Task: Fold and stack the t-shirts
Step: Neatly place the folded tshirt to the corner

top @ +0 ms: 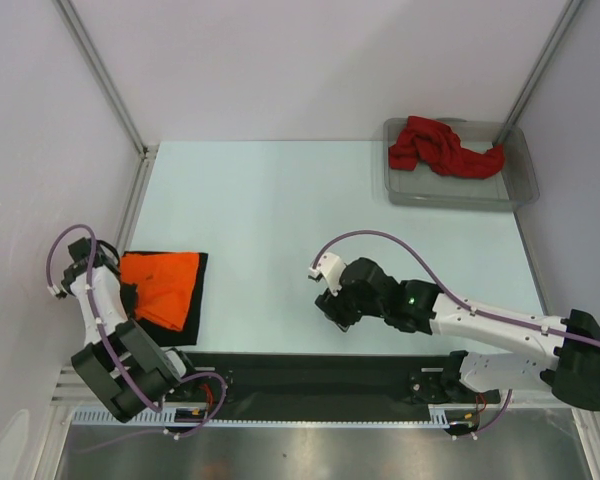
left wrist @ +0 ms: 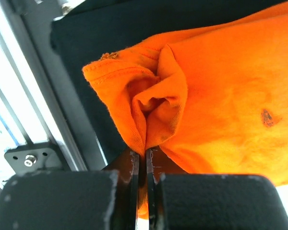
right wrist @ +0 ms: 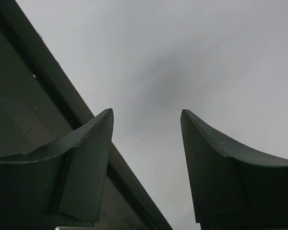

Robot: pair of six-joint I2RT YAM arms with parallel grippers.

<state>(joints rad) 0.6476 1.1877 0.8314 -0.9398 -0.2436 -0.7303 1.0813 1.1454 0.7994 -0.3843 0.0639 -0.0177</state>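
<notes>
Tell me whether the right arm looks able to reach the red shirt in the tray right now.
Probably yes: the right gripper is open and empty, the table between it and the tray is bare, and the red shirt lies uncovered in the open tray.

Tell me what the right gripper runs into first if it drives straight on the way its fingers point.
Most likely the bare table top: the right gripper stands open with only that pale surface and a shadow between its fingers. How close is unclear.
</notes>
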